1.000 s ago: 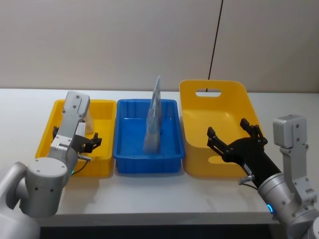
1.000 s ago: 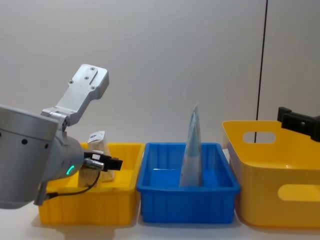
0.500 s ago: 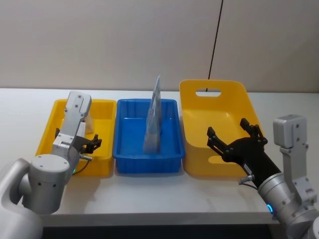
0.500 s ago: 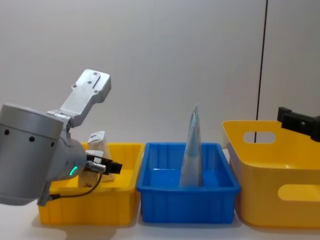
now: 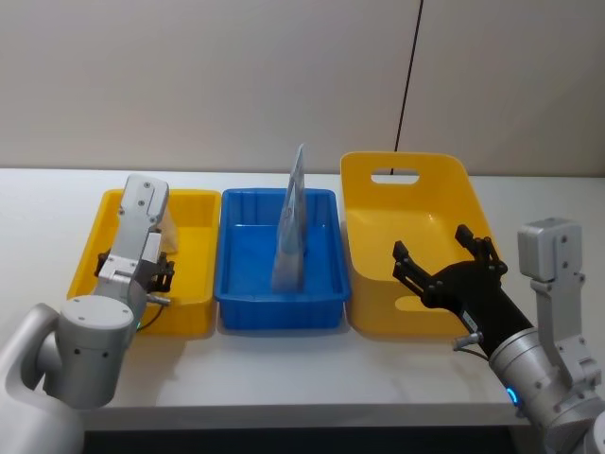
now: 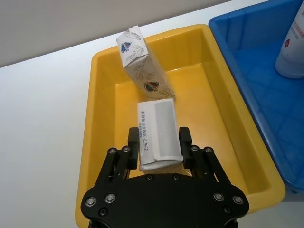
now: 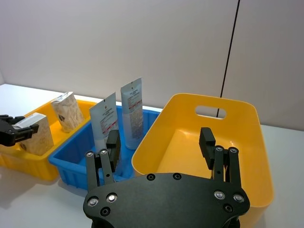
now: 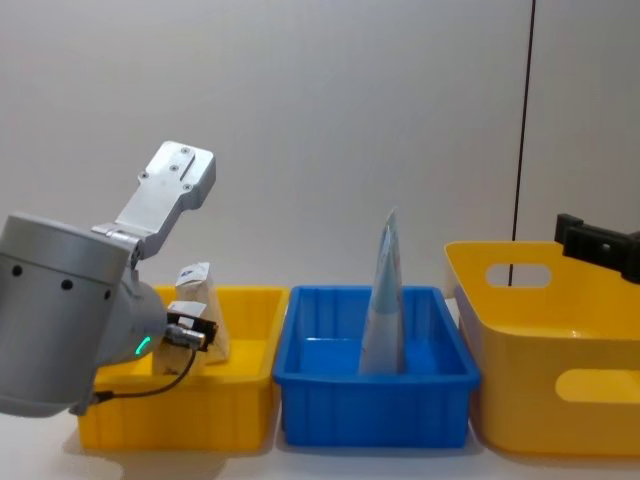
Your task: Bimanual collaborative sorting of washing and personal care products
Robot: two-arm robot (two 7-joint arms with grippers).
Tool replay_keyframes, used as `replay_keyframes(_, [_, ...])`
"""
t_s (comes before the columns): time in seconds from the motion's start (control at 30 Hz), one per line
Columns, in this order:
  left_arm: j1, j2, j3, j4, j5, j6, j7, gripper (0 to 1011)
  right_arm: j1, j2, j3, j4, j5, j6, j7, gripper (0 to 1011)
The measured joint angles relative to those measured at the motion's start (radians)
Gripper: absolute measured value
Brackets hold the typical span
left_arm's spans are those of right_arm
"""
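In the left wrist view my left gripper (image 6: 159,138) is closing on a small white-topped packet (image 6: 158,127), low inside the small yellow bin (image 6: 99,118). A speckled soft pack with blue marks (image 6: 142,64) leans at that bin's far end. In the head view the left gripper (image 5: 154,276) sits over that bin. Two tapered tubes (image 7: 108,122) (image 7: 133,110) stand upright in the blue bin (image 7: 71,161). My right gripper (image 7: 160,142) is open and holds nothing, hovering at the near side of the large yellow basket (image 5: 416,203).
The three containers stand side by side on the white table (image 5: 312,369): yellow bin (image 5: 194,236), blue bin (image 5: 246,251), handled basket. A dark seam (image 5: 408,76) runs down the wall behind the basket. Bare table lies in front of the bins.
My left gripper has hardly moved in the yellow bin, but its fingers have closed in on the packet. The right arm has not moved.
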Motion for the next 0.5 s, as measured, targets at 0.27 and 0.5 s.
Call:
replay_keyframes(0.27, [0.010, -0.005, -0.010, 0.003, 0.011, -0.007, 0.018, 368, 0.000, 0.000, 0.000, 0.000, 0.000, 0.000, 0.000, 1002])
replay_keyframes(0.5, [0.021, -0.007, -0.015, -0.005, 0.020, -0.007, 0.027, 331, 0.000, 0.000, 0.000, 0.000, 0.000, 0.000, 0.000, 1002])
